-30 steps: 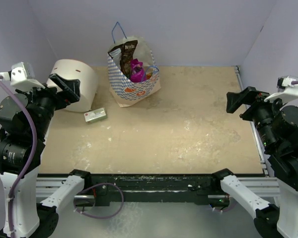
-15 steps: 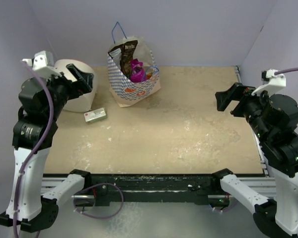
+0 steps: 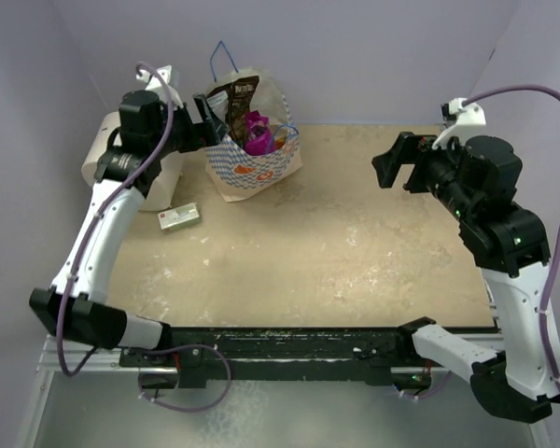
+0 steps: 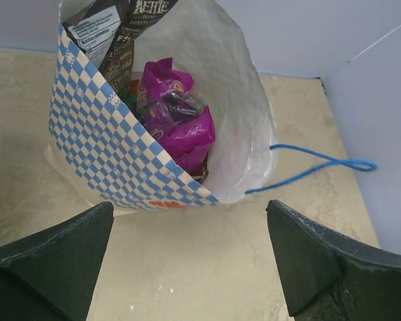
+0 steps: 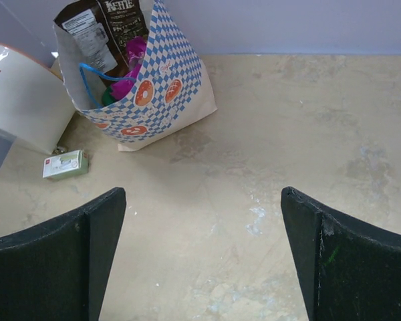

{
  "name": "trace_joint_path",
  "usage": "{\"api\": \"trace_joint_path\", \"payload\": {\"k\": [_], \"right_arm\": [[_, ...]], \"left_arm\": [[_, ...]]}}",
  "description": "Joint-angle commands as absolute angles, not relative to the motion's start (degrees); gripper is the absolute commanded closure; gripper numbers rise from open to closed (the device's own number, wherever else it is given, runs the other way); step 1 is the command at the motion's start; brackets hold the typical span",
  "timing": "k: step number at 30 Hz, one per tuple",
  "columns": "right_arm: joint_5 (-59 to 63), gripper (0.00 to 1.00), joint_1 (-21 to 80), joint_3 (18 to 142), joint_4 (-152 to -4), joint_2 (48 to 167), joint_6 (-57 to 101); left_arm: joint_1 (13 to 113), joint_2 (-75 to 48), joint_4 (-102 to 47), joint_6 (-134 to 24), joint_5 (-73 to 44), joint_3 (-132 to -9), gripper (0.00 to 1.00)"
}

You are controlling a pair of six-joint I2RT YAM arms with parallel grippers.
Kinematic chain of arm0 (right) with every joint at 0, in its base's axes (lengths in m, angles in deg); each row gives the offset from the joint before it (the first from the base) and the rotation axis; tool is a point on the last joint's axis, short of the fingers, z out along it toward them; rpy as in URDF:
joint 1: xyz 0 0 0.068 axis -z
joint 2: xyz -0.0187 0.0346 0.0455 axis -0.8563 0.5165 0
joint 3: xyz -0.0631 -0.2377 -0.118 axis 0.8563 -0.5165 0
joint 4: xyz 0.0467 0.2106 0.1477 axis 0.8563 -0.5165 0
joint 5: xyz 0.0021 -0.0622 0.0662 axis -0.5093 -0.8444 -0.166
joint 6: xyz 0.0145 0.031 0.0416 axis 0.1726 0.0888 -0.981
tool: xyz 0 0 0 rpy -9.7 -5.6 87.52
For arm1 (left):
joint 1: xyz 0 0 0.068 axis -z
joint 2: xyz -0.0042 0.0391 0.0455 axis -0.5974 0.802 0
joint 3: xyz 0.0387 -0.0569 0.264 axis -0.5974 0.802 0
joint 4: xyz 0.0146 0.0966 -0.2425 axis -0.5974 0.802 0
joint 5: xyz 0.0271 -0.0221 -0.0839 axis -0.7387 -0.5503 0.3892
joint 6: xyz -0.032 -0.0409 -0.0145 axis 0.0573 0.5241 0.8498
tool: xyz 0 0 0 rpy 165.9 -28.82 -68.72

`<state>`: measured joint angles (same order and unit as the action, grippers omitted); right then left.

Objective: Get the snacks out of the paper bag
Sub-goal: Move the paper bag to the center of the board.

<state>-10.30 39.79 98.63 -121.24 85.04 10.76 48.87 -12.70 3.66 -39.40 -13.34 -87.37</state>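
Note:
The paper bag (image 3: 254, 166) stands open at the back left of the table, white with a blue chequered band and orange logos. A dark brown packet (image 3: 240, 97) sticks up out of it and a magenta-purple packet (image 3: 257, 131) lies inside. My left gripper (image 3: 209, 119) is open and empty, right at the bag's left rim. In the left wrist view the bag (image 4: 113, 154), the magenta packet (image 4: 180, 130) and the brown packet (image 4: 120, 30) lie just beyond the gripper (image 4: 189, 208). My right gripper (image 3: 390, 168) is open and empty, high over the table's right side, well apart from the bag (image 5: 154, 93).
A big white cylinder (image 3: 155, 187) lies left of the bag, behind my left arm. A small flat whitish box (image 3: 179, 217) lies on the table in front of it. A blue cord handle (image 4: 321, 167) hangs from the bag's right side. Walls stand close behind.
My left arm has swung down and right, from the cylinder to the bag's left rim. My right arm has reached left over the table. Both grippers stay open.

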Motion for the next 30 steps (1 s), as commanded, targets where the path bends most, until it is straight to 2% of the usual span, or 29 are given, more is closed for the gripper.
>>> {"api": "trace_joint_path", "payload": {"k": [1,7,14,19,30], "right_arm": [[-8.55,0.0,39.73,98.85,-114.82,87.33,13.23],[-9.2,0.01,39.74,97.92,-110.68,89.81,13.4],[-9.52,0.01,39.74,98.45,-108.55,93.52,14.16],[-12.05,0.0,39.82,101.13,-107.35,97.38,15.99],[-14.91,0.01,39.92,106.14,-104.92,104.96,17.92]], "left_arm": [[49.13,-6.73,1.7,-39.85,-14.73,-93.8,0.01],[48.04,4.45,1.21,-43.82,-22.07,-104.98,0.01],[40.02,22.41,-4.62,-37.79,-8.48,-120.75,0.01],[38.39,37.38,-3.43,-33.21,-1.75,-140.25,0.01],[35.28,52.37,-26.76,-13.7,7.98,-146.37,0.03]]}}
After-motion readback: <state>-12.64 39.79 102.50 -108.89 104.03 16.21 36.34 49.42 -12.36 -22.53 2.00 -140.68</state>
